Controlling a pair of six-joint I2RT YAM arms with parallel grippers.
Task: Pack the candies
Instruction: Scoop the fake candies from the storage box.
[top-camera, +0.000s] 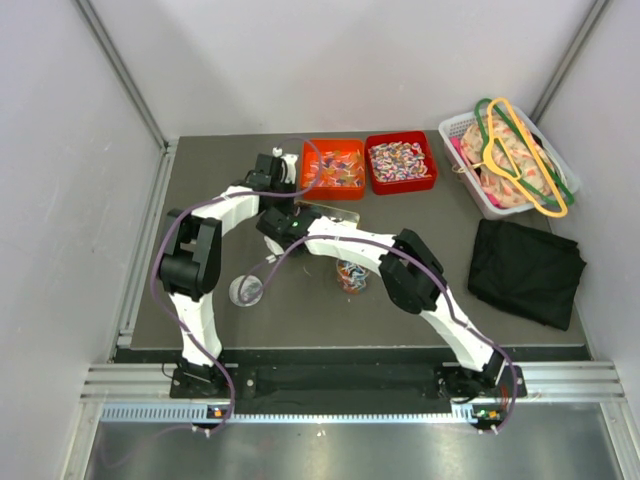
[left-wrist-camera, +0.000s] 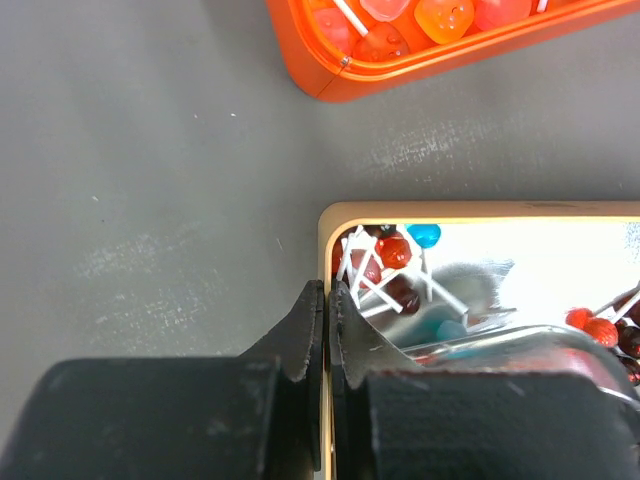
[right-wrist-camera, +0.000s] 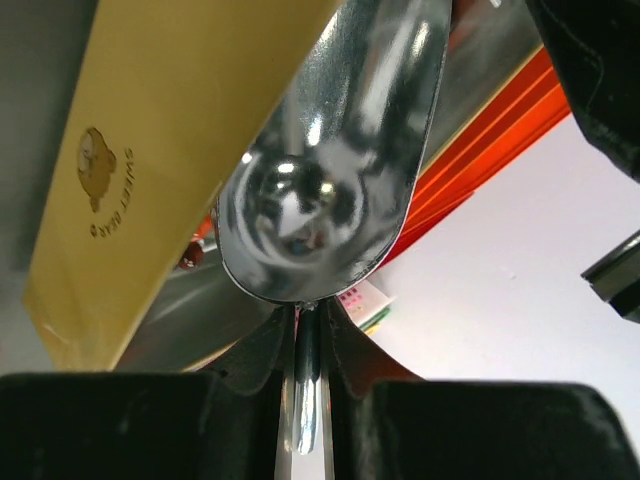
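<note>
1. The table (top-camera: 420, 220) carries both arms, an orange tray (left-wrist-camera: 420, 70) of lollipops and a red tray (top-camera: 403, 186) side by side at the far edge.
2. A yellow open-topped box lies on the table just near of the orange tray.
3. The left gripper (left-wrist-camera: 325, 295) is clamped on the box rim at its corner, jaws almost together with only the rim between them.
4. The right gripper (right-wrist-camera: 305, 320) is pinched narrow on the thin handle of a metal scoop (right-wrist-camera: 330, 150). The scoop bowl hangs over the open box. No candy shows on its visible face.
5. The candies (top-camera: 400, 160) fill the red tray, well apart from the scoop. A few sweets (left-wrist-camera: 393, 250), red and blue, lie inside the box.

Step in hand, judged: scoop-filling the box, early, since the tray looks full.

Next move, judged: carry the scoop right to the red tray, load it, and return it level to the box mouth. The left grip must hold the rim steady, or the box may tip and spill the load.
</note>
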